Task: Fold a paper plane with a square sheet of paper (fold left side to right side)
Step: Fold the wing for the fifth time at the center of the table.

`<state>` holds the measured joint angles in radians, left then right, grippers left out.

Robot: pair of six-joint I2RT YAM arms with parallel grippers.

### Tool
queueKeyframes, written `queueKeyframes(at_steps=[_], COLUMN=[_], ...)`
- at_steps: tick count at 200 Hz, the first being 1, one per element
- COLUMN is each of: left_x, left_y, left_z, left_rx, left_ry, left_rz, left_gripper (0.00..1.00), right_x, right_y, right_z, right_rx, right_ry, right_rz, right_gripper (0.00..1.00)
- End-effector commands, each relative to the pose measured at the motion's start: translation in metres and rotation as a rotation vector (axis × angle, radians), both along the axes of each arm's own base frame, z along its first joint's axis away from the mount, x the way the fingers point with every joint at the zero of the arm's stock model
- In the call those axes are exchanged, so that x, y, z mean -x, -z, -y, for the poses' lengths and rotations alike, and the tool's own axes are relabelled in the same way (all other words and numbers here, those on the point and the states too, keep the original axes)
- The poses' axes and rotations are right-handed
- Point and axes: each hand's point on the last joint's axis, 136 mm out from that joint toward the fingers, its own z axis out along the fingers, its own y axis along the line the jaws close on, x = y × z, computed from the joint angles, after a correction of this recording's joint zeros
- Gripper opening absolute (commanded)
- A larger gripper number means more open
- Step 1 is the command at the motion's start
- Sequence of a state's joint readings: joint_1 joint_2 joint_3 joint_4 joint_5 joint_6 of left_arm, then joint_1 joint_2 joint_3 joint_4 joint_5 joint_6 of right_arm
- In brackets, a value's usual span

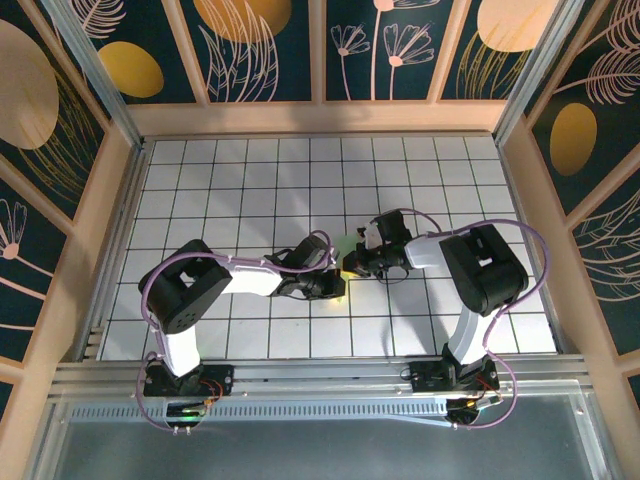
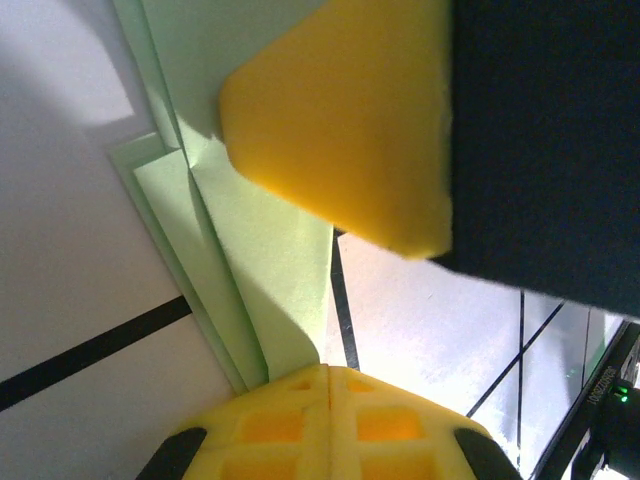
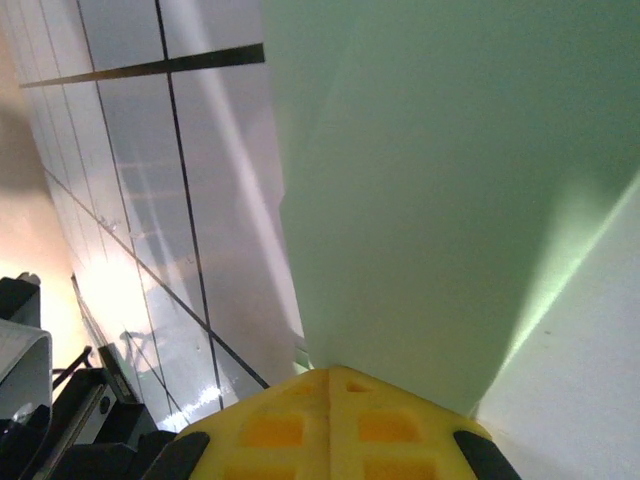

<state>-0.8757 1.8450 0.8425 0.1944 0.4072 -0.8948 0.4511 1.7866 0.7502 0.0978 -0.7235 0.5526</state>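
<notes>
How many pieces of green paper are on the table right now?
1. A pale mint-green folded paper sheet is at the middle of the white grid table, gripped by the left fingers and the right fingers. They cover most of it from above, so scraps could be hidden.

I see the pale mint-green creased sheet of paper [image 1: 347, 245] on the white gridded surface [image 1: 200, 180], between left end effector [image 1: 335, 288] and right end effector [image 1: 352, 263].

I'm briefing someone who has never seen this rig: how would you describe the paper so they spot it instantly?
Find the white gridded table, then its centre, where the left tool and right tool meet. Both pinch the paper: the only pale mint-green thing there, thin and folded into layered creases.
</notes>
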Motion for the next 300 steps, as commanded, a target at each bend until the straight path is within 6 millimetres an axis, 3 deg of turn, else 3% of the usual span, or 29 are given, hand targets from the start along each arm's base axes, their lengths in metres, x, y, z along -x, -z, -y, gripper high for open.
queueKeyframes(at_steps=[1, 38, 88, 144, 188, 243, 300], left_x=[0.013, 0.015, 0.013, -0.004, -0.018, -0.038, -0.031], left_y=[0.034, 0.039, 0.032, -0.014, -0.040, -0.026, -0.003], left_z=[-0.028, -0.032, -0.031, -0.004, 0.016, 0.021, 0.017], left_rx=[-0.117, -0.132, -0.117, 0.018, 0.066, 0.065, 0.017], left_ry=[-0.035, -0.043, -0.050, -0.054, -0.018, -0.041, -0.013], left_rz=[-0.067, -0.073, -0.057, 0.011, 0.056, 0.056, 0.022], left_gripper=[0.00, 0.00, 0.00, 0.00, 0.00, 0.00, 0.00], right_x=[-0.019, -0.041, -0.055, -0.044, -0.041, -0.039, -0.038], right_y=[-0.015, -0.033, -0.013, 0.022, 0.031, 0.028, 0.032], right_z=[0.008, 0.008, 0.013, 0.028, 0.034, 0.033, 0.033], right_rx=[0.031, -0.017, 0.010, 0.078, 0.113, 0.102, 0.104], right_ry=[0.047, 0.059, 0.074, 0.095, 0.101, 0.097, 0.099], right_rz=[0.052, 0.104, 0.086, 0.010, -0.006, -0.005, -0.016], right_gripper=[0.00, 0.00, 0.00, 0.00, 0.00, 0.00, 0.00])
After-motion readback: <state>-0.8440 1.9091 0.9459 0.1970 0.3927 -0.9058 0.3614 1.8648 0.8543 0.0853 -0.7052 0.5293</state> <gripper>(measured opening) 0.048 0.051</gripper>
